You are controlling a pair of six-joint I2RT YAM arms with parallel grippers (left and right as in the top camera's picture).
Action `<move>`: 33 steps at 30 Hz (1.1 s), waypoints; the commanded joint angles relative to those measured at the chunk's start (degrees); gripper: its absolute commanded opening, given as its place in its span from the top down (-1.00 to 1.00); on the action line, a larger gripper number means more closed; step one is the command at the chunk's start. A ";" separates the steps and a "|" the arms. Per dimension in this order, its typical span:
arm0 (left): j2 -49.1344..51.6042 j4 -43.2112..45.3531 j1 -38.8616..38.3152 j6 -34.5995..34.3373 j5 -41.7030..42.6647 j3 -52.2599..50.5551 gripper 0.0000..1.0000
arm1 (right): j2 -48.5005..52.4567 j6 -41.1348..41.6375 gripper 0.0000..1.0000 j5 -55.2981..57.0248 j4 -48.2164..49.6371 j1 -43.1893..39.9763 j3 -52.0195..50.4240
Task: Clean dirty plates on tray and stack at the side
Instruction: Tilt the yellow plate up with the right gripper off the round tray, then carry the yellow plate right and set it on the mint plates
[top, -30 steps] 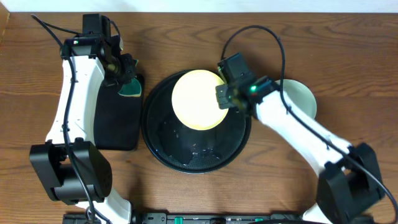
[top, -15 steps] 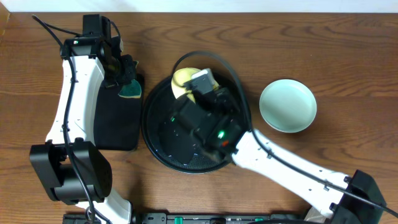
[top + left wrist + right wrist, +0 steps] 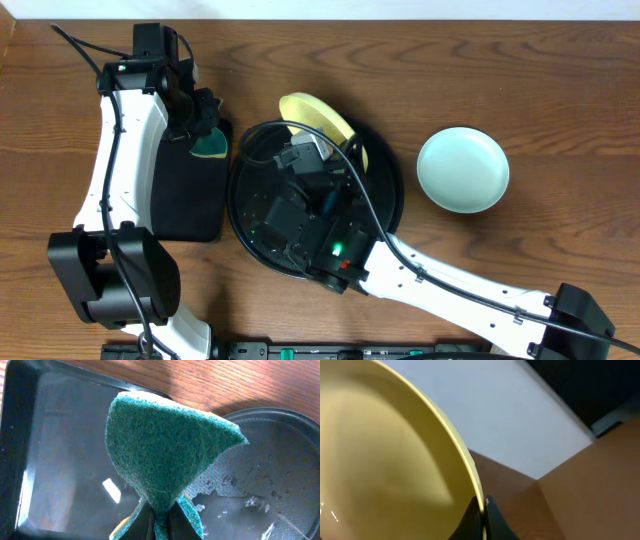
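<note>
My right gripper (image 3: 482, 510) is shut on the rim of the pale yellow plate (image 3: 380, 460). It holds the plate tilted on edge over the far rim of the round black tray (image 3: 392, 205); the plate also shows in the overhead view (image 3: 318, 116). My right arm lies across the tray and hides much of it. A pale mint-blue plate (image 3: 462, 169) sits on the bare wood at the right. No other plate shows. My left gripper (image 3: 159, 525) is shut on a green sponge (image 3: 165, 450), held above the gap between the two trays.
A rectangular black tray (image 3: 185, 195) lies left of the round tray, under my left arm. The round tray's wet floor shows in the left wrist view (image 3: 280, 465). Cables trail over the round tray. A pale wall shows beyond the table's far edge.
My right arm has swung left over the round tray. The yellow plate went from lying flat to tilted on edge at the tray's far rim. The left arm has stayed put.
</note>
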 commanded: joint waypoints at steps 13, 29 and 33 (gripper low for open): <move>-0.26 -0.15 0.11 -0.04 -0.55 0.55 0.85 | -1.31 -3.32 0.98 5.95 3.19 0.66 0.37; -0.26 -0.15 0.09 -0.04 -0.52 0.55 0.85 | -1.18 4.44 0.98 -43.56 -3.69 -8.24 -1.29; -0.26 -0.20 0.11 -0.04 -0.55 0.55 0.85 | -1.18 4.44 0.98 -63.52 -3.32 -13.90 -1.53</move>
